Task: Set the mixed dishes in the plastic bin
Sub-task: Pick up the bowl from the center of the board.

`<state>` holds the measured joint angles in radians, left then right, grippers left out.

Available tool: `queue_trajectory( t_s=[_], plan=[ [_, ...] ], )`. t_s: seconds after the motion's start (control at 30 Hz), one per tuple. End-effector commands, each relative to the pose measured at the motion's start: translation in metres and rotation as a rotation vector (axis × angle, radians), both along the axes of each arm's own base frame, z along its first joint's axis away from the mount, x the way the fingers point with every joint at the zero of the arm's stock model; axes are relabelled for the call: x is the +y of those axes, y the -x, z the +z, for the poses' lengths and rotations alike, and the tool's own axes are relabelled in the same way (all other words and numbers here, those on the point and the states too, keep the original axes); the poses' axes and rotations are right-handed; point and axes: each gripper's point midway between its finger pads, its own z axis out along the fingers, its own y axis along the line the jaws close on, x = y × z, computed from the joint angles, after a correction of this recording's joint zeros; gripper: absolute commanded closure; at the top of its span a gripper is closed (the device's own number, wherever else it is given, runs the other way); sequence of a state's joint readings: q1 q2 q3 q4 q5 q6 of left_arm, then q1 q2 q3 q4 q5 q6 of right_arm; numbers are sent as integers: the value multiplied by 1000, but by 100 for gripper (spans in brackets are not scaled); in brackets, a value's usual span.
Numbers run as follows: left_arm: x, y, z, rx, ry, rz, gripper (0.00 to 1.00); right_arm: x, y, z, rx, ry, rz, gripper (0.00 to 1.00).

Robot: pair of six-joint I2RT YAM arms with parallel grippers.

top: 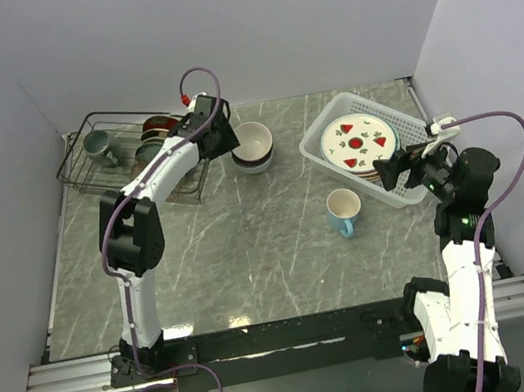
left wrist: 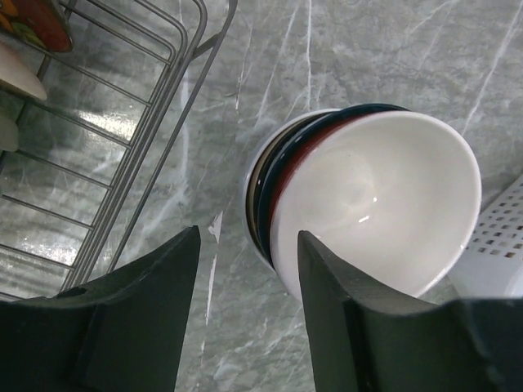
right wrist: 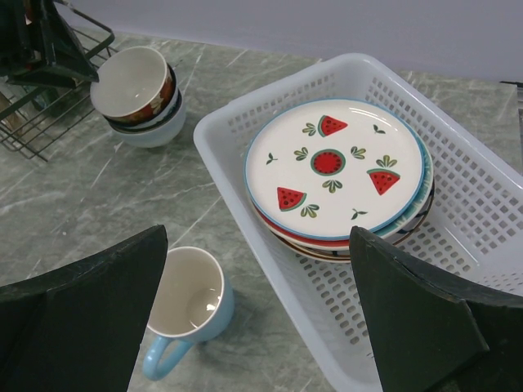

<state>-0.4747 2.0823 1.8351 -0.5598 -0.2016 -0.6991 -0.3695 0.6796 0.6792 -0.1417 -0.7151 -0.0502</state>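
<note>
Bowls (left wrist: 368, 196), a nested cream-and-dark stack, sit on the table just past my left claw (left wrist: 247, 237), at its one o'clock. Its jaws stand apart, holding nothing, with the wire rack (top: 73, 148) at ten o'clock. My right claw (right wrist: 257, 237) gapes empty too. The light blue mug (right wrist: 192, 298) stands at seven o'clock and the white bin (right wrist: 214, 122) at one o'clock, with plates (right wrist: 331, 163) stacked inside.

Rack (top: 123, 154) far-L on table (top: 253, 258). Bowl stack (top: 253, 147) just R of rack, bowls nested; my L gripper (left wrist: 248, 237) at its L side. Bin (right wrist: 482, 204) far-R w/ plates (top: 359, 138) stacked inside. Mug (top: 344, 210) upright on table, just near-L of bin.
</note>
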Motion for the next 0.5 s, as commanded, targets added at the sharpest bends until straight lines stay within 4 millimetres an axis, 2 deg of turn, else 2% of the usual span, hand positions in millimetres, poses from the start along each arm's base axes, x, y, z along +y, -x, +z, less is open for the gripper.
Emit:
queue_trajectory(
  t_s=[0.0, 0.47],
  plan=[
    [-1, -11, 7, -28, -30, -9, 45, -5, -4, 6, -36, 28, -17, 0],
    [-6, -15, 9, -77, -203, -31, 52, -5, -4, 5, -33, 27, -16, 0]
  ],
)
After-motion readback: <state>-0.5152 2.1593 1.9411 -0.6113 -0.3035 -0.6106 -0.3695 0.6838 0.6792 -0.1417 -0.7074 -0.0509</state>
